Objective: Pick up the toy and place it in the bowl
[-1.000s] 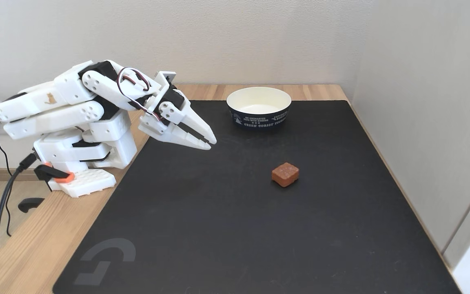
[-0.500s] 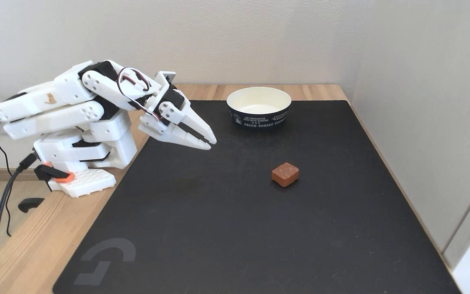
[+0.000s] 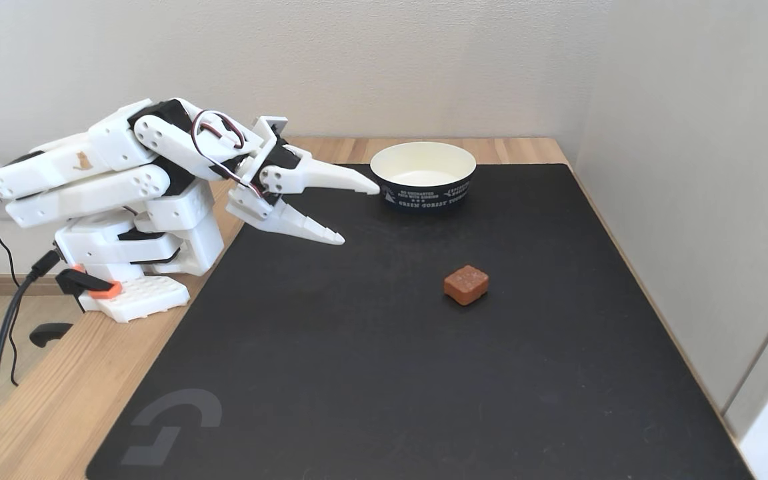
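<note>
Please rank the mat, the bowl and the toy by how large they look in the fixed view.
1. Mat, by far the largest.
2. Bowl.
3. Toy, smallest, though it lies nearer the camera than the bowl.

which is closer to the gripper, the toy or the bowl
The bowl: the open gripper has its upper fingertip just beside the bowl's side, while the toy lies farther off.

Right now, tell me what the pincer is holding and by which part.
Nothing. The pincer is open and empty above the black mat. The toy lies on the mat, apart from it.
</note>
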